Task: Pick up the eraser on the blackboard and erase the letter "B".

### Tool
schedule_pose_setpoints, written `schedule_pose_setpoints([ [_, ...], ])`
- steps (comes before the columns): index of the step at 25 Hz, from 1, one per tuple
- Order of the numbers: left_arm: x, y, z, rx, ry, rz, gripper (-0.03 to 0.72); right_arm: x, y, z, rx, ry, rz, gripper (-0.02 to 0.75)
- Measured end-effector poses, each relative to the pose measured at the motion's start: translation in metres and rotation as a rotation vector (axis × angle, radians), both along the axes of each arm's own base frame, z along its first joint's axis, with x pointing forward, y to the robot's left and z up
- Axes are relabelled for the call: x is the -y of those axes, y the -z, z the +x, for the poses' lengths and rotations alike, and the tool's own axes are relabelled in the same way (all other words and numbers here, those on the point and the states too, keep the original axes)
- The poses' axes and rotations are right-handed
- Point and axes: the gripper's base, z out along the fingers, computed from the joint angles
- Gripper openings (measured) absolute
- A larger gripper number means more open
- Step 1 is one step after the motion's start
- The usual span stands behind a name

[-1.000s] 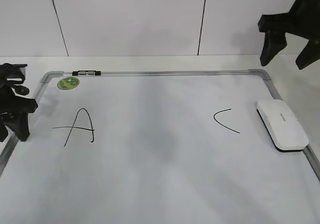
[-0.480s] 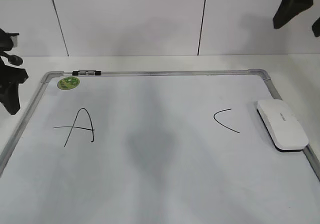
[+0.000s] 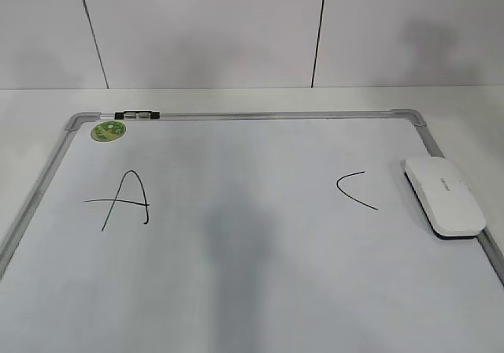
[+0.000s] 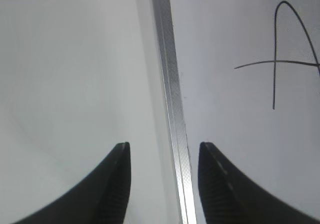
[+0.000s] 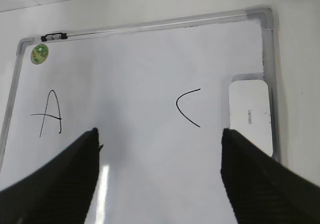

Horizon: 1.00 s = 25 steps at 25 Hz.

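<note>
One board point(image 3: 260, 290), one eraser point(image 3: 443, 195) at right edge, two marks: A point(image 3: 122, 199) left, curve point(image 3: 356, 189) right; both pincers point(image 4: 162, 184) point(image 5: 160, 179) apart, empty

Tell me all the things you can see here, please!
white dry-erase board with grey metal frame: one, white and grey, lying flat on the table, filling most of the view
round green sticker: one, green, far left corner of the board
small black clip: one, black, on the far frame beside the sticker
black marker letter "A": one, black, left part of the board
black curved marker stroke: one, black, right part of the board
white oblong plastic eraser: one, white with dark underside, right edge of the board
left hand: one, black, open above the board's frame
right hand: one, black, wide open above the board
</note>
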Motion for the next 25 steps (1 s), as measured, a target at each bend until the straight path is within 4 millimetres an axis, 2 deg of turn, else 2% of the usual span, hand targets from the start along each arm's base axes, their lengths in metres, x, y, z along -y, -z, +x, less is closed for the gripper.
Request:
schedule_pose_setpoints([
  [3,-0.001,-0.022,-0.029,0.055,0.0,-0.005,0.328,0.004,-0.001,-0.035,0.036,-0.019,-0.003,0.584],
  [6,-0.003,-0.041,-0.067,0.115,0.0,-0.008,0.328,0.008,0.003,-0.066,0.082,-0.074,-0.049,0.584],
  [16,-0.01,-0.108,-0.193,0.46,-0.002,-0.028,0.326,0.028,0.033,-0.171,0.259,-0.122,-0.173,0.584],
  [20,-0.013,-0.126,-0.242,0.615,-0.001,-0.038,0.3,0.034,0.053,-0.209,0.334,-0.116,-0.175,0.583],
  [22,-0.014,-0.132,-0.265,0.687,0.0,-0.044,0.284,0.035,0.064,-0.22,0.347,-0.114,-0.174,0.583],
  [25,-0.016,-0.129,-0.297,0.771,0.0,-0.048,0.27,0.037,0.087,-0.234,0.36,-0.113,-0.177,0.584],
])
